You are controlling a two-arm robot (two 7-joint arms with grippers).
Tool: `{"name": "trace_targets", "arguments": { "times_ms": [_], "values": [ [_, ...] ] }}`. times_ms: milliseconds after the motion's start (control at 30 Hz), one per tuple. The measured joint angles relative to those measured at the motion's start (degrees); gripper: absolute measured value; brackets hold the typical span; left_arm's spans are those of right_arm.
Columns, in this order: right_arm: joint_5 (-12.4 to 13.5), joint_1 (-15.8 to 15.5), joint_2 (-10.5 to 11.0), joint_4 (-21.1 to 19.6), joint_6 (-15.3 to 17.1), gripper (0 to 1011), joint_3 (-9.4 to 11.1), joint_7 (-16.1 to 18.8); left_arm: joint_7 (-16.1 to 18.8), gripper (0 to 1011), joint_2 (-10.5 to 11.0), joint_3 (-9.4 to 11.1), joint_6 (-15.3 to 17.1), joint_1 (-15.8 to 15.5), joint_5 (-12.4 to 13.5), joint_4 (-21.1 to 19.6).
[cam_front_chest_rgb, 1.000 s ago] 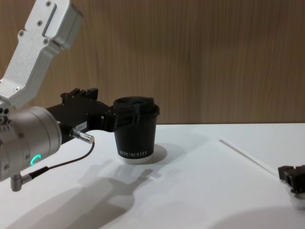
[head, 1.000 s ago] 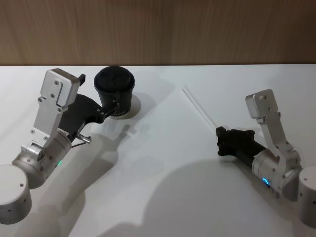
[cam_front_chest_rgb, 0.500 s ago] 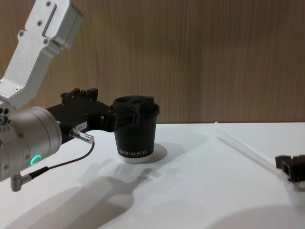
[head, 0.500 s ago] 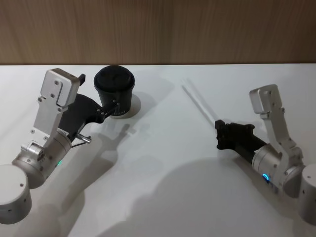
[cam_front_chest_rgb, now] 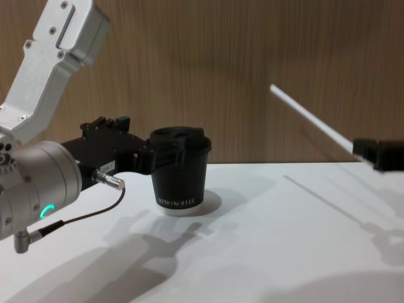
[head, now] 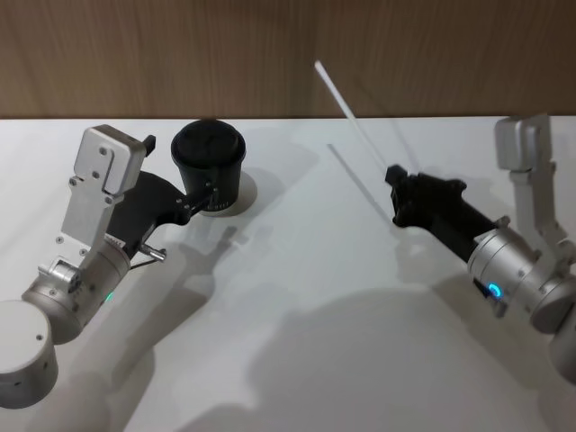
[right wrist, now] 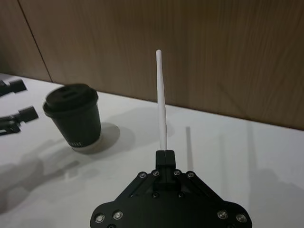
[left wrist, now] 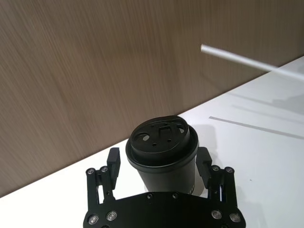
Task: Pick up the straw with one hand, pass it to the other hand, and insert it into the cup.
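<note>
The right hand (head: 393, 173) is clamped on one end of the straw (head: 346, 103) and has just lifted it off the white surface (head: 306, 297). The thin, stiff tube now pokes up in the air, so passing comes next. The left hand (left wrist: 159, 166) waits, fingers apart around the round black paper cup (head: 209, 148).

A plain white table (head: 297, 297) runs the full width of the scene, and its far edge meets a wood-panelled wall (head: 288, 54). One thing stands directly on it: the cup (head: 209, 153), black with a black lid, upright in the far left part, close to the wall. A pale round patch on the table surface at the right of its base could be a coaster or only a shadow.
</note>
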Motion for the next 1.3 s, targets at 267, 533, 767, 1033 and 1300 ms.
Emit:
{"name": "trace_targets", "arguments": {
  "times_ms": [267,533,767,1033,1300],
  "values": [
    [5.25,1.45,-0.36,-1.45,-4.30,0,1.36,4.95,0.00,1002,0.00,0.00,0.00,0.00,0.00,0.00],
    [9.66,3.71,-0.69,-1.80,-7.47,0,1.74,9.81,0.00,1002,0.00,0.00,0.00,0.00,0.00,0.00],
    [13.72,7.11,-1.08,-0.76,-10.31,0,1.13,15.41,0.00,1001,-0.01,0.00,0.00,0.00,0.00,0.00],
    [16.87,11.52,-1.77,2.37,-12.50,0,-0.61,20.73,-1.73,1001,0.27,-0.11,-0.27,-0.32,-0.47,-0.92],
    [18.28,14.05,-2.10,4.95,-13.72,0,-1.89,23.08,-4.85,1001,0.65,-0.44,-0.87,-0.98,-2.32,-2.43]
  ]
}}
